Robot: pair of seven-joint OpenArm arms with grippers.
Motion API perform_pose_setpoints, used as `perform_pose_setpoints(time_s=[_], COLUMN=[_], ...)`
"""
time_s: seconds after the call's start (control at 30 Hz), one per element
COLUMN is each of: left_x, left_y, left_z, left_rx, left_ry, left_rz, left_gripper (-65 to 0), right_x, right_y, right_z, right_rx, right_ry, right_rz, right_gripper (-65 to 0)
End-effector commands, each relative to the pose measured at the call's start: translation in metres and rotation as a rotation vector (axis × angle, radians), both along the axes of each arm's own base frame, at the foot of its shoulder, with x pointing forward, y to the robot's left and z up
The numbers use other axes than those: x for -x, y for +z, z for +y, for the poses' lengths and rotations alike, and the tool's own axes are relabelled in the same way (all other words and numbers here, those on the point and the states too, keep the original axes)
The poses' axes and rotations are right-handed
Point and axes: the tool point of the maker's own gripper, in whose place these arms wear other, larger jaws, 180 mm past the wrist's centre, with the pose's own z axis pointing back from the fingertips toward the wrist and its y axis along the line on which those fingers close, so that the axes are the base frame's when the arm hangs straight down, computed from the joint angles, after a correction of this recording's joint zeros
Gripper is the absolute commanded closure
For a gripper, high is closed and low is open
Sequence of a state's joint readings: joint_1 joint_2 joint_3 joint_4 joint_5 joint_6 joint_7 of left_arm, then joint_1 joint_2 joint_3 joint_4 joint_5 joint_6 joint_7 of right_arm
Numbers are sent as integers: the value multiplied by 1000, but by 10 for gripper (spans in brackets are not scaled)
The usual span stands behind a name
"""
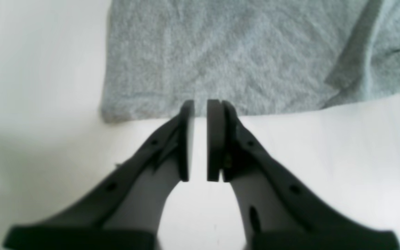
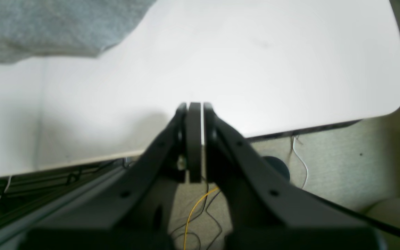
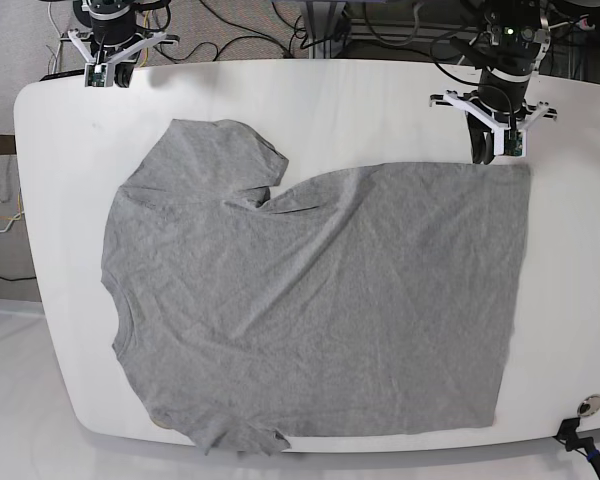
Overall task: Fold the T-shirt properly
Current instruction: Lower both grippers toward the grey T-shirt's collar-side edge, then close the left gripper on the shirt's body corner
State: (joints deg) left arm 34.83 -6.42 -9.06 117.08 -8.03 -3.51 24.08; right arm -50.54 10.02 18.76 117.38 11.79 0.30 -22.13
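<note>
1. While nothing is folded yet, the white surface (image 3: 310, 95) is the biggest thing here, and about half of it is covered.
2. The T-shirt (image 3: 320, 300) lies flat and open on it, grey and wrinkly. Its long way runs from side to side in the base view. The neck and sleeves point to that view's left edge of the surface. The straight bottom hem is near that view's right edge.
3. One sleeve lies near the far edge of the surface. The other sleeve hangs a little over the near edge.
4. The left gripper (image 3: 494, 152) sits at the far hem corner of the shirt, by the far edge of the surface. In the left wrist view the jaws of this gripper (image 1: 200, 104) have a thin gap between them. Only white surface shows in the gap. The tips are right at the shirt's edge, and the cloth spreads away in front of them. I cannot tell if they touch it. They hold nothing.
5. The right gripper (image 3: 108, 72) waits at the far corner of the surface, on the base view's left. Its jaws are pressed together with nothing in them. The shirt is well apart from it, off to one side.
6. I think the left arm is the nearer one. It would need to open more and pinch the hem corner just ahead.
7. No boxes or bins are here to hold anything.
</note>
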Motion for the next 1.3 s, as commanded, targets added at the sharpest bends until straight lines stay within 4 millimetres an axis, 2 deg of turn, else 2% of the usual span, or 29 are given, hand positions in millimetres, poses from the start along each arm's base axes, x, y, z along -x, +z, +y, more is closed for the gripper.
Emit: perform_pose_setpoints(time_s=[0.0, 0.13, 0.23, 0.4, 0.47, 0.63, 0.8, 0.9, 0.93, 1.13, 1.27], left_x=[-6, -14, -18, -20, -20, -26, -27, -26, -23, -23, -25], left_y=[-2, -20, -19, -11, -7, 10, 9, 4, 1, -5, -8], left_z=[0, 1, 11, 34, 41, 54, 54, 49, 54, 65, 65], left_rx=[30, 101, 139, 189, 201, 230, 292, 321, 296, 284, 284], left_ry=[2, 33, 73, 140, 160, 188, 200, 197, 205, 231, 226], left_rz=[-6, 64, 90, 87, 62, -67, -81, -59, -48, -37, -31], left_gripper=[-82, -95, -85, -113, -159, -344, -426, -414, -430, -432, -429], right_x=[-4, -6, -7, -8, -8, -9, -10, -9, -18, -18, -21], right_y=[9, 9, 10, 11, 11, 11, 9, 7, 15, 16, 19], right_z=[-1, -2, -2, -1, -2, -1, 0, 3, 6, 7, 9], right_rx=[19, 22, 22, 22, 26, 26, 25, 14, 15, 19, 16], right_ry=[18, 16, 17, 21, 20, 25, 28, 34, 52, 63, 75], right_rz=[-29, -31, -35, -42, -39, -43, -44, -37, -77, -76, -83], right_gripper=[0, 0, 0, 0, 0, 0, 0, 0, 0, 0, 0])
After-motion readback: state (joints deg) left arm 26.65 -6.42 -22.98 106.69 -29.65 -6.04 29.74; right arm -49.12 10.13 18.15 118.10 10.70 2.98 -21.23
